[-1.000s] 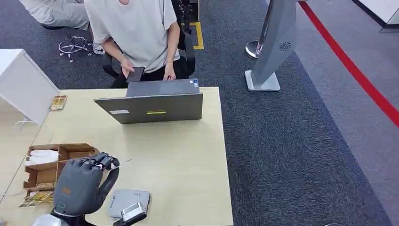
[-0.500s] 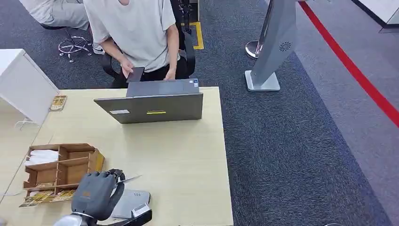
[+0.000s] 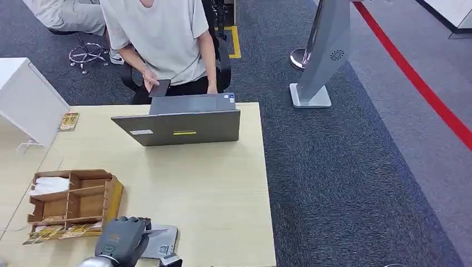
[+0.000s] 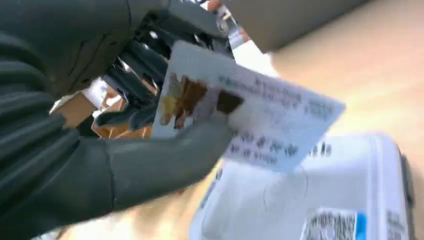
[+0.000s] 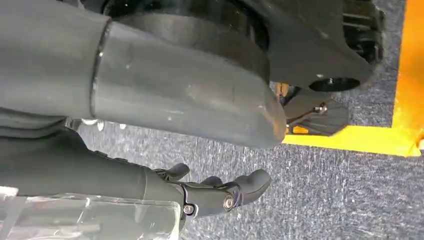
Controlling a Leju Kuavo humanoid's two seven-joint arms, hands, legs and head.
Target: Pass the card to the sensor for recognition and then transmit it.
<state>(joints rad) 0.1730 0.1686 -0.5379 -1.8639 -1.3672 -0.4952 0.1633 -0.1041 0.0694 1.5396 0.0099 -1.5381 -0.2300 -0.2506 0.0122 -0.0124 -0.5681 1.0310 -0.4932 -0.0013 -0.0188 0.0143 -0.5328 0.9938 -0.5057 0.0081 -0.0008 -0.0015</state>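
We see our left hand (image 4: 100, 125) pinching the white printed card (image 4: 250, 120) just above the pale grey boxy sensor (image 4: 320, 200); our right hand (image 5: 200, 192) hangs, seemingly loosely curled and empty.

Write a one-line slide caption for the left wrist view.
The left hand pinches a printed card just above the pale grey sensor on the wooden table.
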